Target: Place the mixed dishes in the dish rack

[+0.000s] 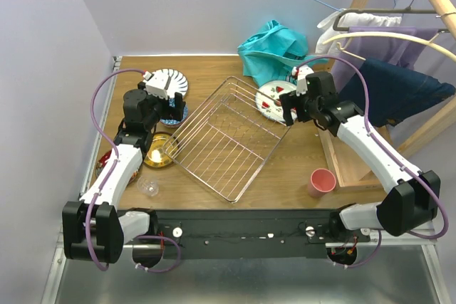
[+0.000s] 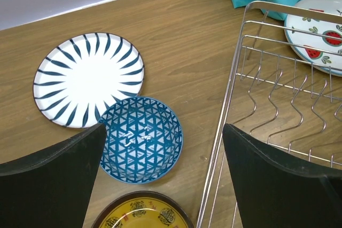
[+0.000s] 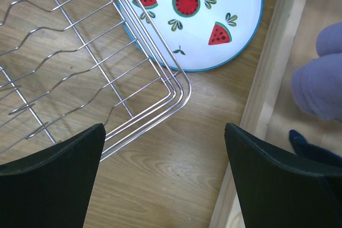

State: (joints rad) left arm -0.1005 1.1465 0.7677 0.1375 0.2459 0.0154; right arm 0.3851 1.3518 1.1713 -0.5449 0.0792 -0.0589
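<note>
The silver wire dish rack sits mid-table with nothing in it. Left of it lie a blue-striped white plate, a blue patterned bowl and a gold saucer. My left gripper hovers open over the bowl's right edge and the rack's left rim. A watermelon plate lies partly under the rack's far right corner. Just in front of that corner my right gripper hangs open above bare wood. A pink cup and a clear glass stand near the front.
A wooden clothes frame with hung garments and hangers takes up the right side, its base rail close to my right fingers. A teal cloth lies behind the rack. A red saucer peeks from behind the left arm.
</note>
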